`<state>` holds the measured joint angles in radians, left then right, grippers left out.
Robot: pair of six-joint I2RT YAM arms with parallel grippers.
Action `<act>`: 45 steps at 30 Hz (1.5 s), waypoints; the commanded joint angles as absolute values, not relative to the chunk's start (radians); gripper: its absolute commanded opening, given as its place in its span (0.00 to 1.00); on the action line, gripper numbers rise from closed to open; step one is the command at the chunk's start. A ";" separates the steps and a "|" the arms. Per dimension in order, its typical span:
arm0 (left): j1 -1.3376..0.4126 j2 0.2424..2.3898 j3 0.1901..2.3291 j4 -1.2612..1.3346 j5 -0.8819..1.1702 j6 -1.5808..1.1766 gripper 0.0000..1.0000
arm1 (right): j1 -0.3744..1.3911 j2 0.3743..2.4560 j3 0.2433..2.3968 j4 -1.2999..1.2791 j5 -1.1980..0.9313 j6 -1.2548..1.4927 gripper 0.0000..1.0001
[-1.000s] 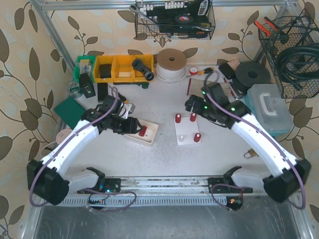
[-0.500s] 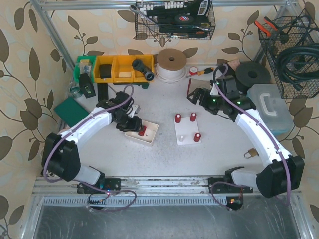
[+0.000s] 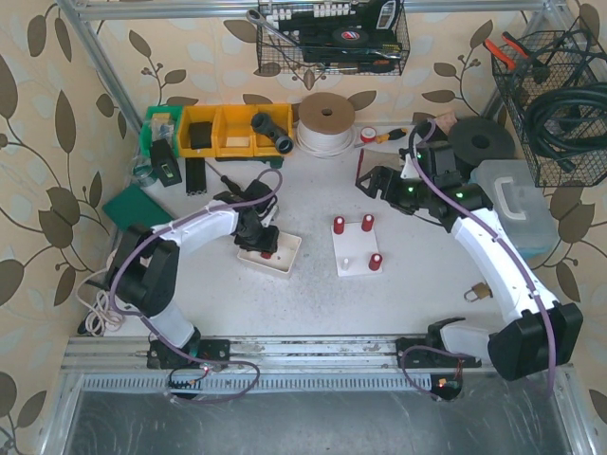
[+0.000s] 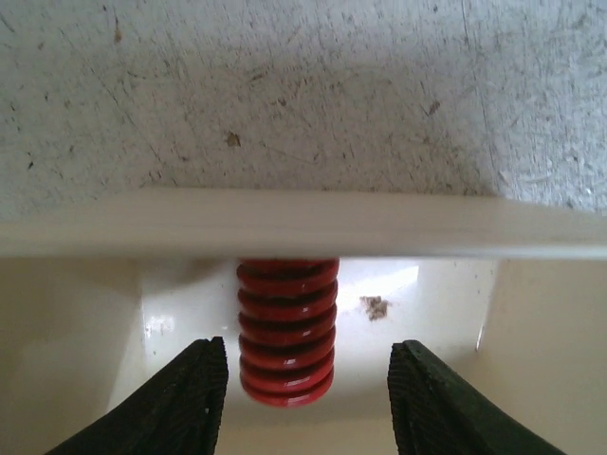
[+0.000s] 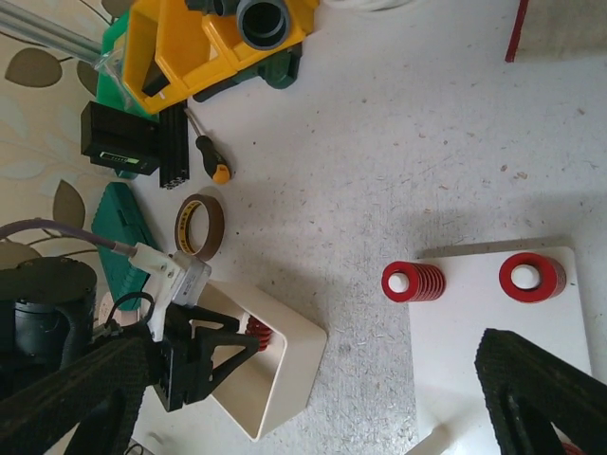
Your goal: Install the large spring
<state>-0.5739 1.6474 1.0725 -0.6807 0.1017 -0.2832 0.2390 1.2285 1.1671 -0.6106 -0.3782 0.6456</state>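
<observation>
Large red spring inside the white tray, coils side-on in the left wrist view, upper end cut off by the tray rim. Standing or lying, hard to tell. Left gripper closing, straddling the spring: 1 black finger on each side, pale tray floor visible in both gaps, no contact. From above, same gripper down over the tray, tray resting on the grey tabletop left of centre

Right of the tray and apart from it, a white plate carrying 3 other springs on pegs, 2 along the far edge and 1 at the near right corner, plus 1 bare peg at the near left

Right gripper spread wide with nothing between the fingers, raised above the tabletop beyond the plate's far right corner, well apart from the tray, plate and tray both in its wrist view

Along the back of the tabletop, yellow bins and a big spool of white cord. Beyond the tray on the left, a small tape ring and a screwdriver lying flat
</observation>
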 commanded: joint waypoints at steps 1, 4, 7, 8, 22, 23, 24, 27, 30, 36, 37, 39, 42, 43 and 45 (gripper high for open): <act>-0.604 1.661 1.095 -0.625 0.015 -0.328 0.51 | 0.243 1.212 1.172 -0.614 -0.394 0.639 0.92; -0.617 1.669 1.087 -0.603 -0.008 -0.346 0.50 | 0.271 1.212 1.179 -0.634 -0.371 0.630 0.91; -0.621 1.690 1.094 -0.602 -0.023 -0.354 0.48 | 0.302 1.210 1.172 -0.641 -0.346 0.624 0.89; -0.621 1.699 1.098 -0.605 -0.027 -0.355 0.47 | 0.311 1.210 1.170 -0.640 -0.343 0.625 0.89; -0.620 1.795 1.161 -0.640 -0.030 -0.371 0.38 | 0.335 1.221 1.173 -0.676 -0.357 0.603 0.83; -0.621 1.804 1.168 -0.642 -0.027 -0.372 0.38 | 0.336 1.222 1.170 -0.679 -0.359 0.603 0.83; -0.622 1.811 1.173 -0.645 -0.022 -0.373 0.36 | 0.336 1.223 1.168 -0.680 -0.364 0.601 0.82; -0.621 1.825 1.176 -0.646 -0.015 -0.378 0.25 | 0.336 1.233 1.167 -0.710 -0.374 0.592 0.82; -0.622 1.818 1.176 -0.645 -0.008 -0.384 0.09 | 0.336 1.251 1.182 -0.781 -0.393 0.560 0.81; -0.621 1.773 1.185 -0.648 0.040 -0.430 0.00 | 0.336 1.221 1.147 -0.833 -0.431 0.519 0.80; -0.621 1.757 1.192 -0.652 0.047 -0.440 0.00 | 0.336 1.210 1.137 -0.822 -0.437 0.521 0.80; -0.621 1.729 1.214 -0.663 0.062 -0.459 0.00 | 0.336 1.192 1.121 -0.793 -0.464 0.524 0.80; -0.622 1.691 1.254 -0.685 0.088 -0.496 0.00 | 0.337 1.176 1.105 -0.730 -0.547 0.512 0.79; -0.622 1.678 1.263 -0.690 0.098 -0.509 0.00 | 0.336 1.171 1.105 -0.717 -0.573 0.500 0.79; -0.621 1.651 1.271 -0.692 0.115 -0.541 0.00 | 0.337 1.165 1.114 -0.709 -0.597 0.472 0.78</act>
